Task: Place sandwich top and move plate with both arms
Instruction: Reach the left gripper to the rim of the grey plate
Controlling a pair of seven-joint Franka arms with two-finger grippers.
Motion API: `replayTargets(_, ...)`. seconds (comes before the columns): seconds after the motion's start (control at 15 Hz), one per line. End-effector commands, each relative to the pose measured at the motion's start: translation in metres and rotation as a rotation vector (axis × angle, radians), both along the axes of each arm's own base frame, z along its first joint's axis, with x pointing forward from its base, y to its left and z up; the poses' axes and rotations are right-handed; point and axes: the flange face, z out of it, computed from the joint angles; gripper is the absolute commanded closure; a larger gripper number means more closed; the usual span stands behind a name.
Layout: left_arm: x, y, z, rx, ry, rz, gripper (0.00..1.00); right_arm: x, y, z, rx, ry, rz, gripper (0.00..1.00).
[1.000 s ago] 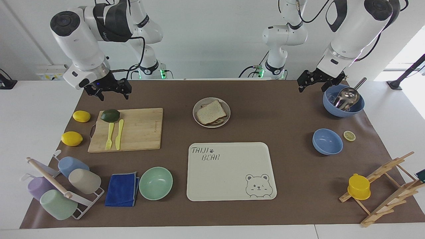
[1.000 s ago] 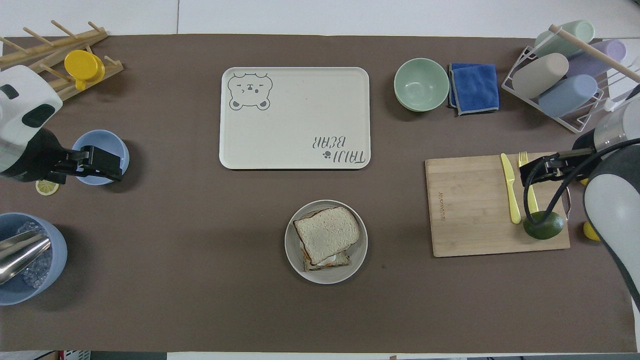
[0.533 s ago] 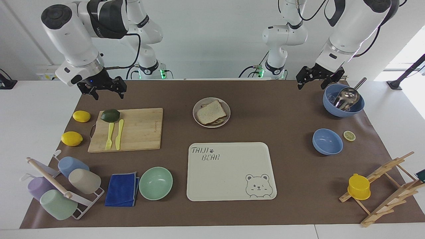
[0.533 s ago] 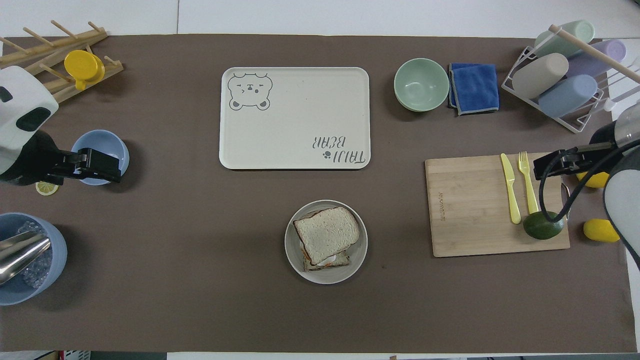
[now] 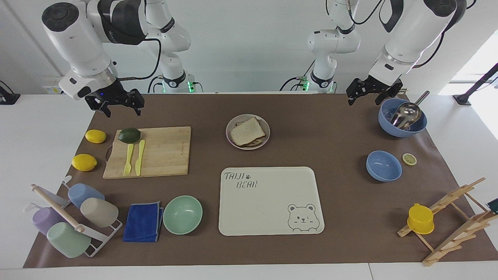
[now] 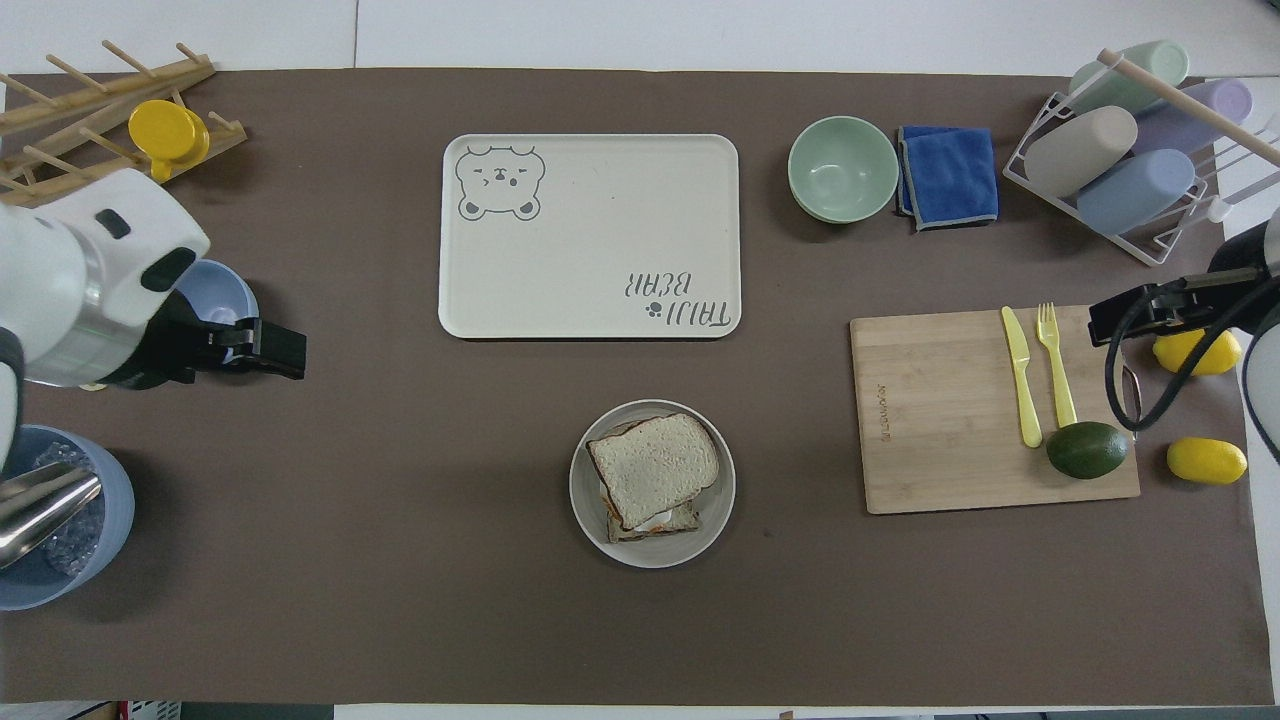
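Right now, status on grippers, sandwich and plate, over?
Left gripper and right gripper both open, empty, raised at opposite table ends. Top slice sits on the sandwich, on the plate. Plate not on tray; path clear.

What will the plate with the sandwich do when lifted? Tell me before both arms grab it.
The plate looks shallow and rigid, so it should lift stiffly, with little rim to pinch. The sandwich top sits skewed on the stack, so it may slide if the plate tilts. Both grippers, left and right, are open and away from it.
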Motion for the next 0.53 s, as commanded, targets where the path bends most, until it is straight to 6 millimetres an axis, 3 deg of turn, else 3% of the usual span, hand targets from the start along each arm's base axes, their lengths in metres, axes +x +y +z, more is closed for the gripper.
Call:
replayTargets(0.0, -0.037, -0.045, -0.042, -0.033, -0.014, 0.008, 0.0, 0.005, 0.002, 0.007, 0.009, 0.003, 0.02, 0.0)
replayTargets(0.13, -0.046, -0.066, -0.066, -0.066, 0.015, -0.007, 0.0, 0.006, 0.0, 0.009, 0.036, -0.012, 0.002, 0.0)
replayTargets(0.47, -0.098, -0.132, -0.156, -0.098, 0.029, 0.053, 0.0, 0.002, 0.0, 0.013, 0.04, -0.011, -0.013, 0.0)
